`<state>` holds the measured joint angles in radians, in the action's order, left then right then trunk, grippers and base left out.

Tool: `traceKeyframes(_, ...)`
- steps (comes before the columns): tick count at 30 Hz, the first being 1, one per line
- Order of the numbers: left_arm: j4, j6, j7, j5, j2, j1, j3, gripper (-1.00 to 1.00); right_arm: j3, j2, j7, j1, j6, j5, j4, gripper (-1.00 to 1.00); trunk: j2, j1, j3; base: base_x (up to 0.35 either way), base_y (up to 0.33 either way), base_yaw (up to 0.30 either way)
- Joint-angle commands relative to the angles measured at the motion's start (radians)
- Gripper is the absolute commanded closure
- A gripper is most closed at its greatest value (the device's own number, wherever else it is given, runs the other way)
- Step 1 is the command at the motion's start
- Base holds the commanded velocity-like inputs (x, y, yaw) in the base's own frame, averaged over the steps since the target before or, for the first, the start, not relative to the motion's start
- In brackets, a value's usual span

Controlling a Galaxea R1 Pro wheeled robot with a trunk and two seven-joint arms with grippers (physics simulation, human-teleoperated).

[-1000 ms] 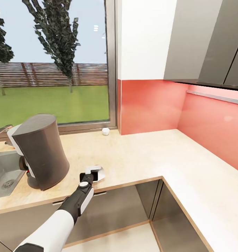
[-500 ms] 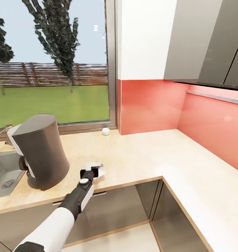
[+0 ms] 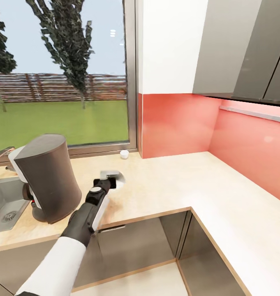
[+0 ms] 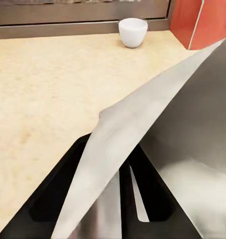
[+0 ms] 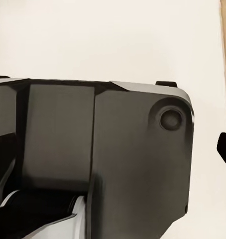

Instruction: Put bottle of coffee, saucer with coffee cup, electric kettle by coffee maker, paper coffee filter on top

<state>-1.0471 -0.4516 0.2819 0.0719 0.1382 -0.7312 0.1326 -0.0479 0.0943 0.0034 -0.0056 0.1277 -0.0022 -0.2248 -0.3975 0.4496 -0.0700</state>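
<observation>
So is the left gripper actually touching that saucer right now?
Touching. In the left wrist view the saucer runs between the two dark fingers of the left gripper, pinched edge-on above the countertop.

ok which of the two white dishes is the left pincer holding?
The flat white saucer, clamped in the left pincer above the counter. The small white cup sits untouched by the window.

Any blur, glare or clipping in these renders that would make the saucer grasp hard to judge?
Head view: sharp, flat lighting, soft shadows; the saucer sits in the left hand, slightly smeared. Left wrist view: the saucer is a huge pale wedge close to the lens, the coffee cup crisp. Right wrist view: dark casing, no grasp detail.
</observation>
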Motion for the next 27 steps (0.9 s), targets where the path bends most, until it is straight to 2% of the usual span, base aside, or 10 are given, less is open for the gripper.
traceKeyframes(1, -0.048, -0.039, 0.006, 0.007, 0.000, -0.002, 0.002, 1.00, -0.004, -0.001, 0.000, -0.001, 0.003, 0.000, -0.004, -1.00, -0.003, 0.000, -0.003, 0.000, 0.000, 0.000)
traceKeyframes(3, -0.106, -0.109, 0.003, 0.010, -0.001, -0.018, 0.003, 1.00, -0.004, -0.001, 0.000, -0.001, 0.005, -0.001, -0.011, -1.00, -0.003, 0.000, -0.003, 0.000, 0.000, 0.000)
traceKeyframes(7, -0.159, -0.231, -0.003, 0.015, -0.002, -0.054, 0.003, 1.00, -0.002, -0.002, -0.004, -0.001, 0.003, -0.002, -0.014, -1.00, -0.003, 0.000, -0.003, 0.000, 0.000, 0.000)
traceKeyframes(9, -0.167, -0.257, -0.027, 0.016, -0.002, -0.072, 0.002, 1.00, -0.001, -0.002, -0.006, -0.001, 0.003, -0.003, -0.014, -1.00, -0.003, 0.000, -0.003, 0.000, 0.000, 0.000)
traceKeyframes(10, -0.171, -0.288, -0.067, 0.016, -0.004, -0.106, 0.002, 1.00, -0.001, -0.002, -0.005, -0.001, 0.003, -0.004, -0.014, -1.00, -0.003, 0.000, -0.003, 0.000, 0.000, 0.000)
traceKeyframes(15, -0.189, -0.389, -0.089, 0.017, -0.005, -0.140, 0.002, 1.00, -0.001, -0.002, -0.006, -0.001, 0.003, -0.003, -0.013, -1.00, -0.003, 0.000, -0.003, 0.000, 0.000, 0.000)
traceKeyframes(20, -0.207, -0.404, -0.091, 0.017, -0.005, -0.139, 0.002, 1.00, -0.001, -0.002, -0.006, -0.001, 0.003, -0.002, -0.013, -1.00, -0.003, 0.000, -0.003, -0.047, 0.000, 0.000)
traceKeyframes(27, -0.209, -0.406, -0.093, 0.017, -0.005, -0.135, 0.003, 1.00, -0.001, -0.002, -0.006, -0.001, 0.003, -0.002, -0.012, -1.00, -0.003, 0.000, -0.003, -0.300, 0.058, 0.000)
